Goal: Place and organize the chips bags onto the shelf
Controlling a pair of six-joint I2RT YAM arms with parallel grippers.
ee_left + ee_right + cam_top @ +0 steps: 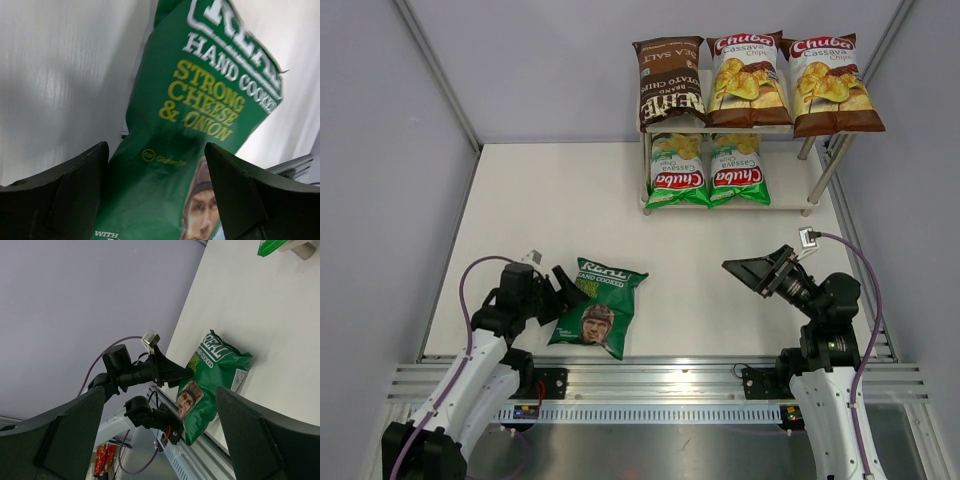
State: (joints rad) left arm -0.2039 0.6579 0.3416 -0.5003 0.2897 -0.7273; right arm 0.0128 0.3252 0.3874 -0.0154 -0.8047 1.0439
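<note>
Presently, five of the six bags are on the shelf (786,192). Its upper board is full, carrying the Kettle bag (670,85) and two brown Chuba bags (748,78) (830,85). Its lower board carries two green Chuba bags (677,172) (738,172), and the place at its right end is bare.

The REAL bag (598,308) is off the shelf. It lies face up on the table (550,200), well in front of the shelf and toward the left arm's side.

The left gripper (565,288) is at the left edge of that bag. Its fingers are spread at the bag's side and do not pinch it. The right gripper (745,270) hangs over the table in front of the shelf, also spread and carrying nothing.

Assessment: the step in hand is the pick-up of the sixth bag. The next move calls for closing on the bag's edge and lifting it clear. It must then be carried to the bare place on the shelf's lower board without toppling the neighbouring green bag. The reach may warrant a handover to the right arm
</note>
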